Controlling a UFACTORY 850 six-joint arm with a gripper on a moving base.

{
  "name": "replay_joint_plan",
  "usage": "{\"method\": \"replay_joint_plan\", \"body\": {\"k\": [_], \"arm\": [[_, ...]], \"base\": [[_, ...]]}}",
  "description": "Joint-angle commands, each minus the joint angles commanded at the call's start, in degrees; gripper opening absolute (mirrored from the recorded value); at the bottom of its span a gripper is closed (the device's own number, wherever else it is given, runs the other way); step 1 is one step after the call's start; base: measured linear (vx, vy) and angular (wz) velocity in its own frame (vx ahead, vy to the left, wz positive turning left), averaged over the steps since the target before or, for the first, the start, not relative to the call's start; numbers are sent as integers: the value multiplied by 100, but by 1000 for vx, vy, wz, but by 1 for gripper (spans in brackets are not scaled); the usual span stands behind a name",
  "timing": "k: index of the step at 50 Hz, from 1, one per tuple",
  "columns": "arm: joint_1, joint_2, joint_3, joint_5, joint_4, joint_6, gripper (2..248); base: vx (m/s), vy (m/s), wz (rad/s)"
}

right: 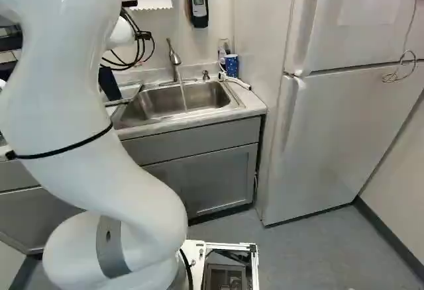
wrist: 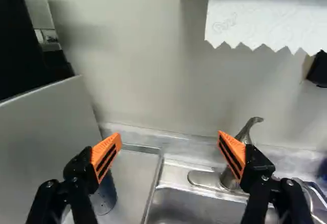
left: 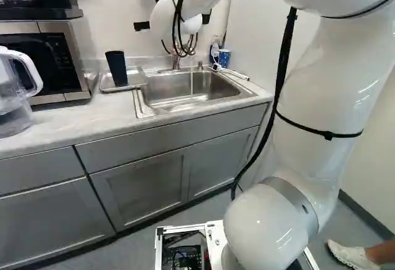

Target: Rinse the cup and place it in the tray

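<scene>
Part of my gripper (left: pixel 142 26) shows beside the white wrist above the counter in the left base view. In the wrist view the gripper (wrist: pixel 169 137) stands wide open, with nothing between its orange pads. A dark blue cup (left: pixel 116 68) stands on the metal tray (left: pixel 137 77) left of the sink. Seen from the wrist, the cup (wrist: pixel 104 196) is below and partly behind one finger, apart from the pads. Water runs from the faucet (right: pixel 174 58) into the sink (right: pixel 156 102).
A blue patterned cup (right: pixel 231 65) and a bottle stand at the sink's back corner. A microwave (left: pixel 46 60) and a clear pitcher (left: pixel 15 91) are on the counter. Paper towel (wrist: pixel 265 14) hangs near the gripper. A fridge (right: pixel 331 124) stands right of the counter.
</scene>
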Motion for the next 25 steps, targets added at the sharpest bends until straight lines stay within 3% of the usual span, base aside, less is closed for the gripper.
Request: {"method": "replay_joint_plan", "body": {"k": [25], "arm": [[-409, 72, -218, -286, 40, 0, 247]], "base": [[0, 0, 0]]}}
